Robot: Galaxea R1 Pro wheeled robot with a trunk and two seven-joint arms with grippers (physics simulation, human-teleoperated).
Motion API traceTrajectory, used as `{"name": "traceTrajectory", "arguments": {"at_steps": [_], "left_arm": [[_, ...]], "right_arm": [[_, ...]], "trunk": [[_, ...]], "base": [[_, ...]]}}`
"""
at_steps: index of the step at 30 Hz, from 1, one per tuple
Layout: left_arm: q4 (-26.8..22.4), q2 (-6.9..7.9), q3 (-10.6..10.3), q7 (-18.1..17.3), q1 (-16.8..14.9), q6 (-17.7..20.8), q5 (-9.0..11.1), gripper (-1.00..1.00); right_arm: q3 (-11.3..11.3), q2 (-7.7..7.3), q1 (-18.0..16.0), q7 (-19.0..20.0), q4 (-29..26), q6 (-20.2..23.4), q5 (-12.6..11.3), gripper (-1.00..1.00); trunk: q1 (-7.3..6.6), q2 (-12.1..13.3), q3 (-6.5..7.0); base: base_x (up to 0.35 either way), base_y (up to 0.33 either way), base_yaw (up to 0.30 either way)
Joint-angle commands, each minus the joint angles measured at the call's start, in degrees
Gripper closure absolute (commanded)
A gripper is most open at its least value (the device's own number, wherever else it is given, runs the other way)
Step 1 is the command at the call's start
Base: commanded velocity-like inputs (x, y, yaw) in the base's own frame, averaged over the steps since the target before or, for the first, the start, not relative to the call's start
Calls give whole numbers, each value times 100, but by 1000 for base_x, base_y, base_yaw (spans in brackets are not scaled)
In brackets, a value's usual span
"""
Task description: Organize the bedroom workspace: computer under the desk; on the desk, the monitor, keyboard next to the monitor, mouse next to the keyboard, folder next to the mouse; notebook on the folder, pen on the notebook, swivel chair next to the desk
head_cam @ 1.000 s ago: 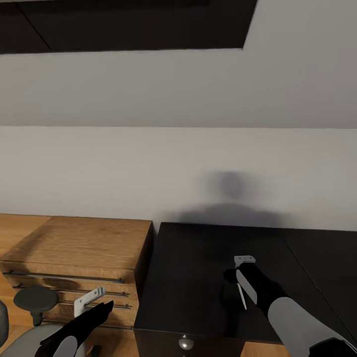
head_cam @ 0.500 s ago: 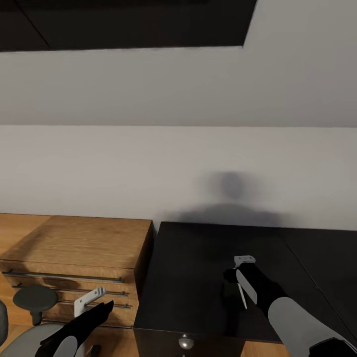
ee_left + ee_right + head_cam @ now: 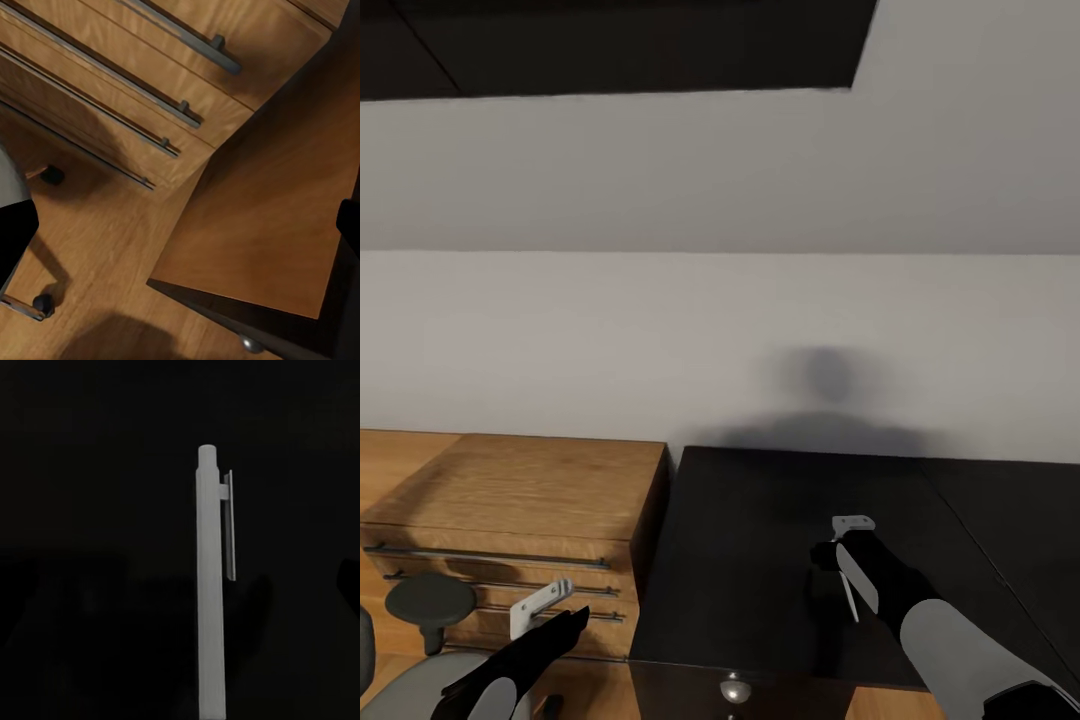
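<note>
pen [image 3: 212, 592] | lying on desk below open right gripper [image 3: 847, 548] | left gripper [image 3: 538, 606] finger spread undeterminable | risk: pen slipped from thin grip, rolled off desk

Both arms end in black wrists behind light grey forearm shells. The left gripper [image 3: 545, 600] and right gripper [image 3: 847, 552] carry black fingers, with pale grey, flat brackets at the wrists.

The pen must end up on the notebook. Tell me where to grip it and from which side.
Grip the pen mid-barrel, below the clip, closing across the slim round shaft from the clip-free sides; the clip lines one side near its end.
</note>
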Motion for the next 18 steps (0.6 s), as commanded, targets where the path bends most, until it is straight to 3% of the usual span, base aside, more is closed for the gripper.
{"name": "traceTrajectory", "arguments": {"at_steps": [1,14,18], "left_arm": [[-8,5,-12,60,-5,2,56,-100],[-8,5,-14,62,-5,2,56,-100],[-8,5,-15,62,-5,2,56,-100]], "right_arm": [[47,-7,-4,-48,-11,23,-60,-100],[47,-4,-4,-48,-11,23,-60,-100],[47,-4,-4,-48,-11,23,-59,-100]], "trunk": [[0,-5,-7],[0,-5,-7],[88,-165,-79]], "base": [[0,0,0],[0,0,0],[0,0,0]]}}
